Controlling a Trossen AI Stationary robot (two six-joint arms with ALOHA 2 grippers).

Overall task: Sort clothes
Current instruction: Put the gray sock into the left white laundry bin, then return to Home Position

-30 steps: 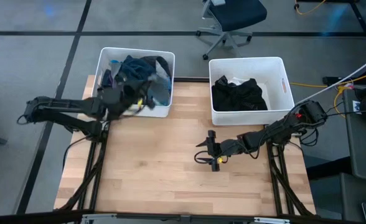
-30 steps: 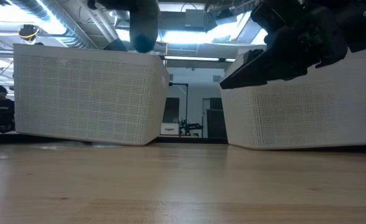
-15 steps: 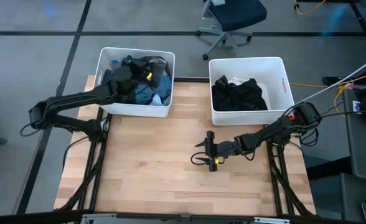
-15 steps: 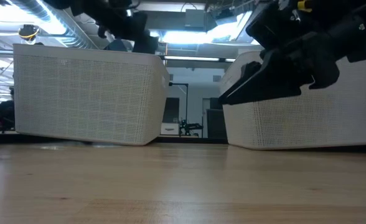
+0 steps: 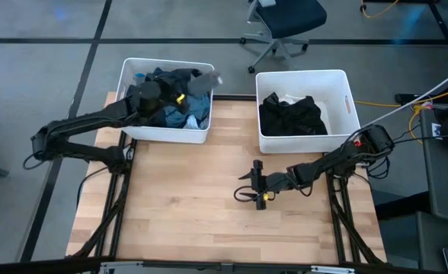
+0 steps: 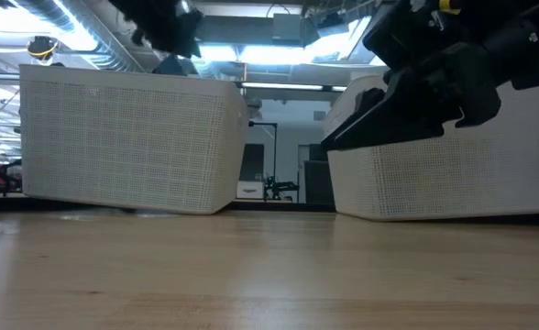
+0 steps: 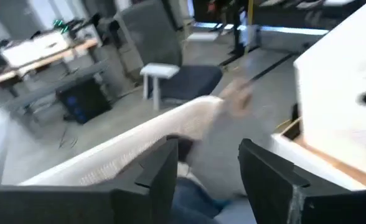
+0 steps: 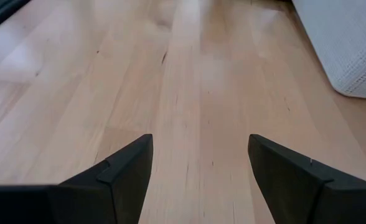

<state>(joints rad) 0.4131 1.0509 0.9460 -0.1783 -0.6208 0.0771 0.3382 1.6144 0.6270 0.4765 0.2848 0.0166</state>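
Grey flooring and an office chair (image 5: 283, 23) are seen beyond a wooden worktop (image 5: 186, 205), at whose far edge two white bins are set. The left bin (image 5: 165, 135) is piled with dark grey, teal and pale blue clothes (image 5: 180, 106); black clothes (image 5: 291, 114) lie in the right bin (image 5: 304, 141). The left gripper (image 5: 180, 97) is held over the left bin's pile with its fingers parted and nothing gripped; a pale garment (image 7: 223, 137) is seen blurred just beyond them. A release into that bin is judged to be in hand. The right gripper (image 5: 248, 186) waits partly open low over the bare middle of the worktop. Next, another garment must be chosen and grasped.
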